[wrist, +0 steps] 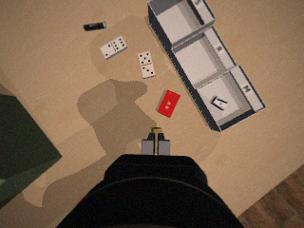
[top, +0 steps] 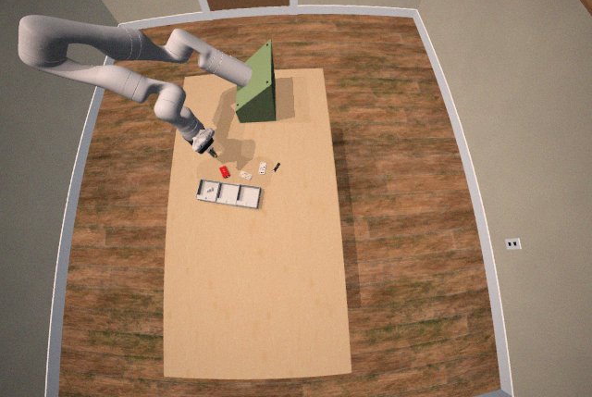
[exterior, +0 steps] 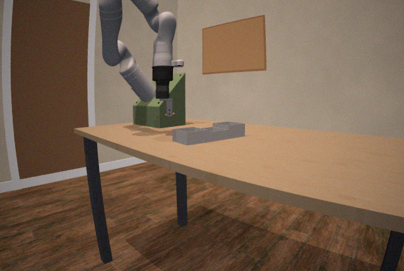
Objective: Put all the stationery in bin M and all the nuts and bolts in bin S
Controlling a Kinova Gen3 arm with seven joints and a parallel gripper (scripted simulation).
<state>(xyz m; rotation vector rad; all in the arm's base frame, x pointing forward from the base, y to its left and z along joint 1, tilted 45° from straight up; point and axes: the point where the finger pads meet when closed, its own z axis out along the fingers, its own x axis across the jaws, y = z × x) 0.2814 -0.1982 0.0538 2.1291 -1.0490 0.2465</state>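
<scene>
My gripper (wrist: 156,140) (top: 214,154) (exterior: 169,111) is shut on a small brass bolt (wrist: 157,129), of which only the tip shows between the fingers. It hangs above the table, apart from the row of three grey bins (top: 228,203) (exterior: 202,136). In the wrist view the bin marked M (wrist: 234,120) is the nearest and holds a small black and white item (wrist: 218,103). The bin marked S (wrist: 155,23) is the farthest and looks empty. A red flat piece (wrist: 168,103) (top: 224,171) lies on the table between my gripper and the bins.
Two dominoes (wrist: 113,47) (wrist: 146,65) and a short black stick (wrist: 94,26) (top: 276,167) lie on the table beyond the red piece. The middle bin is marked R (wrist: 218,47). A green block (top: 258,86) (exterior: 160,114) stands at the table's far end.
</scene>
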